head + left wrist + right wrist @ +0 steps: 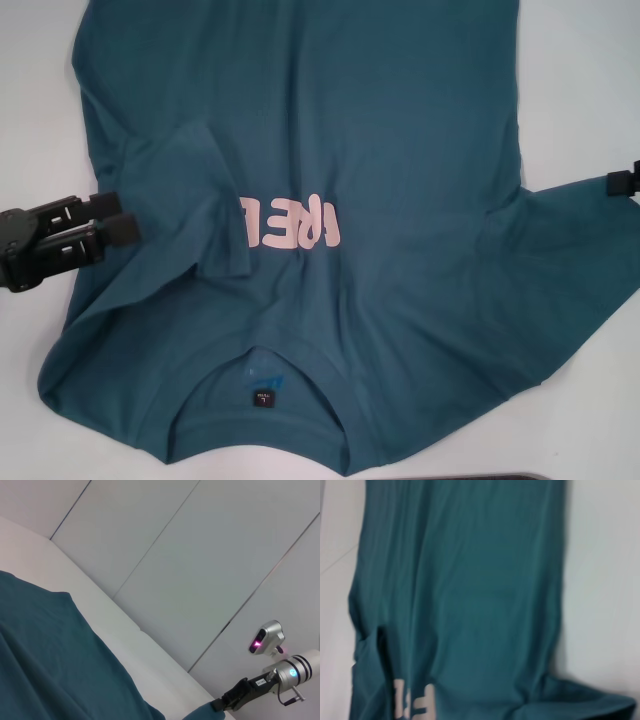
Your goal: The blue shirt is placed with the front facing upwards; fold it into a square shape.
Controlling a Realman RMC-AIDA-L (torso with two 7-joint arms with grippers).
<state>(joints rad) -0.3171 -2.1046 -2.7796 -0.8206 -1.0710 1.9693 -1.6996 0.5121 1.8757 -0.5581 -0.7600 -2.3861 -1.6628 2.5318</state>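
Both pincers flank blue shirt (380, 150), lying front-up on white table (590, 60): left gripper (128, 217) at 9 o'clock, fingers parted, empty; right gripper (622, 183) at 3 o'clock, grip unclear.

The left gripper (125, 215) is raised at the robot's left side, its two black fingers (122, 229) pointing inward and held apart. The right gripper (622, 184) only peeks in at the far right side.
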